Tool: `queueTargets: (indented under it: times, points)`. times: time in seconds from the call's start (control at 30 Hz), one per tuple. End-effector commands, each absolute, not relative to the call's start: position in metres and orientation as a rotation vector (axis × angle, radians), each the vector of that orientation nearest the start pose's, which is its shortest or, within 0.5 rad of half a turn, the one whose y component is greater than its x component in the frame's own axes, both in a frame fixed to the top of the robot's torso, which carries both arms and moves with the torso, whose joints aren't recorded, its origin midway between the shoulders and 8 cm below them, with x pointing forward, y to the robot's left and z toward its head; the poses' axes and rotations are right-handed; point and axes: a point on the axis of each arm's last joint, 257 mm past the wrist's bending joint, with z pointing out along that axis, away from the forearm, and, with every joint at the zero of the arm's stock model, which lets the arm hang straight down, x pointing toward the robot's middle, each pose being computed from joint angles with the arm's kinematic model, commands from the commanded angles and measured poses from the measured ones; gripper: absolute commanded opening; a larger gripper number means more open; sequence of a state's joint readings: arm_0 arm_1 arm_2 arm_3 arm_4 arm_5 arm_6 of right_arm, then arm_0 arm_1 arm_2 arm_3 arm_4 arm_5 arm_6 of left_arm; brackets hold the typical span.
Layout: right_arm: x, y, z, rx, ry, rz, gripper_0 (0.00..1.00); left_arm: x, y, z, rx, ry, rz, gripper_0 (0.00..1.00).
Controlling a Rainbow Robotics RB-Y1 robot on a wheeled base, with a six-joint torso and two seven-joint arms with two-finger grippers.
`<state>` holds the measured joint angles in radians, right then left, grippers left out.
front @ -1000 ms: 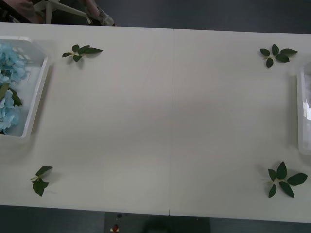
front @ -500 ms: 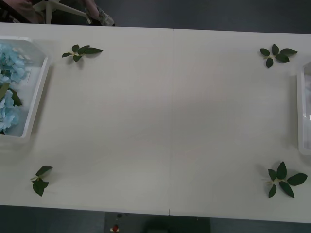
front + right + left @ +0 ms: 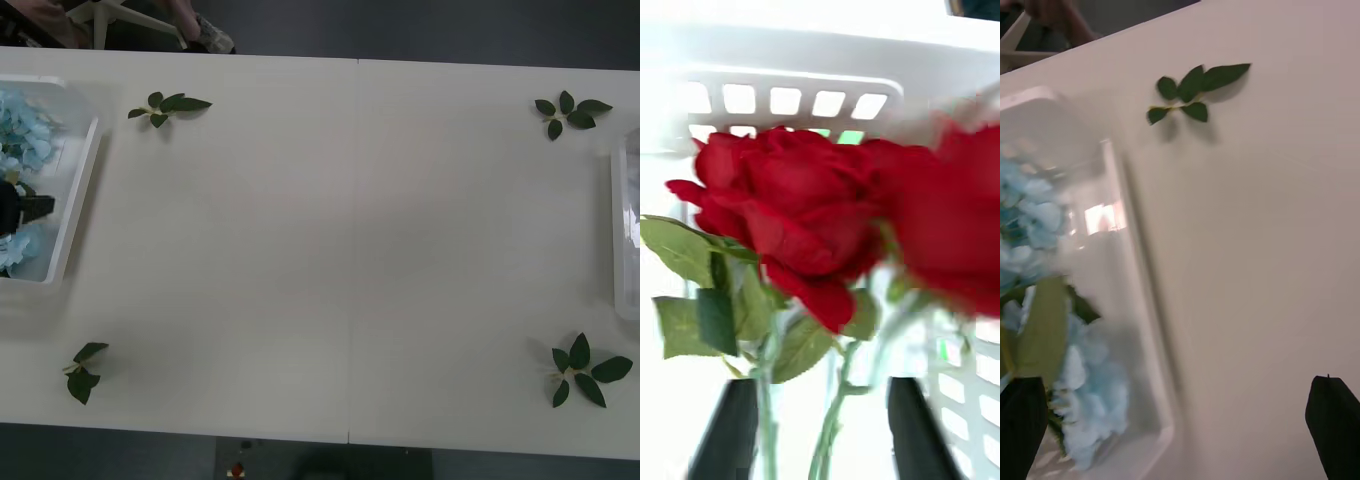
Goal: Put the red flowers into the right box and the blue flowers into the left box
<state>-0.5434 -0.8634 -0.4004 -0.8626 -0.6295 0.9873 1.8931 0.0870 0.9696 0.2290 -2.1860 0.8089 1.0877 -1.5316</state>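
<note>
Blue flowers: pale sky-blue petal clusters w/ green leaves [image 3: 20, 140] lie inside left box, shallow translucent white plastic tray w/ raised rim [image 3: 82, 190], at table's left edge.
Left gripper: black fingers [image 3: 22, 212] over that tray, spread wide, holding nothing; blooms [image 3: 1082, 390] just under one fingertip.
Red flowers: red artificial roses on thin green stems [image 3: 797, 217] inside right box, slotted white tray [image 3: 622, 240].
Right gripper: [image 3: 824, 431] low over roses, fingers apart; stems run lengthwise betw. them, not pinched.
Judgement: table betw. trays bears only loose green leaf sprigs [image 3: 168, 106]; sorting looks done, each arm nearest its own tray.
</note>
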Motion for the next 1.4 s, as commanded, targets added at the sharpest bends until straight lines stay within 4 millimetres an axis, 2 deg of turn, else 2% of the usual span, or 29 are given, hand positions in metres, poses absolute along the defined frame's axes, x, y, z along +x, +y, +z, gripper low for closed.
queueTargets:
  times: [0.03,0.07,0.2,0.27,0.33,0.37,0.47,0.7,0.83,1.03,1.27,1.3,1.4]
  points:
    - [0.515,-0.658,-0.155,0.291,2.312,-0.278,1.00,0.459,0.329,-0.137,0.379,2.051,0.015,1.00]
    - [0.513,-0.656,-0.154,0.287,2.321,-0.272,1.00,0.459,0.323,-0.139,0.380,2.039,0.004,1.00]
    - [0.513,-0.629,-0.126,0.191,2.353,-0.254,1.00,0.462,0.276,-0.145,0.418,1.935,-0.106,1.00]
    - [0.513,-0.610,-0.111,0.127,2.367,-0.236,1.00,0.460,0.241,-0.145,0.457,1.884,-0.188,1.00]
    - [0.514,-0.597,-0.103,0.088,2.366,-0.215,1.00,0.457,0.221,-0.146,0.490,1.871,-0.226,1.00]
    - [0.513,-0.581,-0.095,0.041,2.369,-0.175,1.00,0.453,0.198,-0.146,0.534,1.859,-0.264,1.00]
    - [0.514,-0.548,-0.080,-0.092,2.359,-0.112,1.00,0.443,0.172,-0.143,0.587,1.840,-0.311,1.00]
    - [0.508,-0.494,-0.063,-0.482,2.284,-0.017,1.00,0.414,0.124,-0.124,0.702,1.859,-0.448,1.00]
    - [0.507,-0.470,-0.054,-0.781,2.156,-0.026,1.00,0.401,0.112,-0.116,0.789,1.857,-0.482,1.00]
    - [0.507,-0.439,-0.037,-1.041,1.949,-0.021,1.00,0.394,0.095,-0.106,0.887,1.827,-0.525,1.00]
    - [0.502,-0.406,-0.024,-1.062,1.851,0.114,1.00,0.397,0.076,-0.102,0.974,1.766,-0.612,1.00]
    - [0.502,-0.406,-0.024,-1.062,1.851,0.114,1.00,0.397,0.076,-0.102,0.974,1.766,-0.612,1.00]
    - [0.495,-0.387,-0.028,-1.078,1.821,0.212,1.00,0.408,0.082,-0.106,1.030,1.732,-0.564,1.00]
